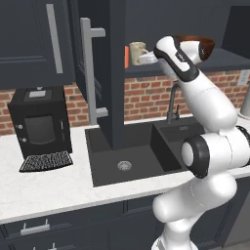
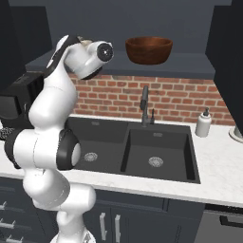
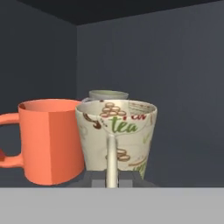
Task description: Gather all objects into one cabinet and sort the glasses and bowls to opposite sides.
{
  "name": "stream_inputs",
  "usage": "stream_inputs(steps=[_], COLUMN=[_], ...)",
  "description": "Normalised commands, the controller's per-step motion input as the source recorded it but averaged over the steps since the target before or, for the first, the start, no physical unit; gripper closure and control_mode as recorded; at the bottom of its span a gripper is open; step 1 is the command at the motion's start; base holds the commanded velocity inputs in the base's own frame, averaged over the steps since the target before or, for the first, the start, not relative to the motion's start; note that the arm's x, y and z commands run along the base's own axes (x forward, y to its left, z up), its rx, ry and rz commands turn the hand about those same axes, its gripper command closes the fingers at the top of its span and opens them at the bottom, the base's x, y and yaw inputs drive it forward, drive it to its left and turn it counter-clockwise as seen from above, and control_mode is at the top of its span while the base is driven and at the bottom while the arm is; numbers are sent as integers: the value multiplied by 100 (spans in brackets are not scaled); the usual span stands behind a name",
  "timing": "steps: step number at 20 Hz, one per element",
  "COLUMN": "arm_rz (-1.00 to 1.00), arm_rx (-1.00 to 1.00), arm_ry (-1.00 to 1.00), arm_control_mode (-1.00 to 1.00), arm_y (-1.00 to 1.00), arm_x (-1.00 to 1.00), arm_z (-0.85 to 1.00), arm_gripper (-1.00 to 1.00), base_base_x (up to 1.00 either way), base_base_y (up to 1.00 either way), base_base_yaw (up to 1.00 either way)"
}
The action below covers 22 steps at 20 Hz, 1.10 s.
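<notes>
In the hand view, a cream patterned mug (image 3: 117,131) stands on the cabinet shelf with its handle turned toward me. My gripper (image 3: 112,178) is shut on that handle. An orange mug (image 3: 50,140) stands touching its left side, and the rim of a grey-green cup (image 3: 108,95) peeks out behind both. From the left base view, the cream mug (image 1: 138,51) and an orange sliver (image 1: 127,56) sit at the left end of the open dark cabinet (image 1: 146,71). The brown bowl (image 2: 148,49) rests further right on the same shelf (image 2: 190,66).
The cabinet's open door (image 1: 116,73) with its long bar handle (image 1: 86,68) juts out over the sink (image 1: 132,156). A black coffee machine (image 1: 39,122) stands on the counter at left. Faucet (image 2: 144,105) sits behind the basin, white soap bottle (image 2: 203,124) to the right of the basin.
</notes>
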Motion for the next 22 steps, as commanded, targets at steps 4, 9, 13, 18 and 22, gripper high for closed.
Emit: stream_inputs(steps=[4, 9, 13, 18, 22], arm_rz=[0, 0, 0, 0, 0], arm_rx=[0, 0, 0, 0, 0], arm_ry=[-1, 0, 1, 5, 0], arm_control_mode=[-100, -100, -100, -100, -100], arm_y=[17, 0, 0, 1, 11], arm_x=[7, 5, 5, 4, 1], arm_z=[-7, 0, 0, 0, 0], arm_gripper=[100, 100, 100, 100, -100], base_base_x=[0, 0, 0, 0, 0], base_base_y=[0, 0, 0, 0, 0], base_base_yaw=[0, 0, 0, 0, 0])
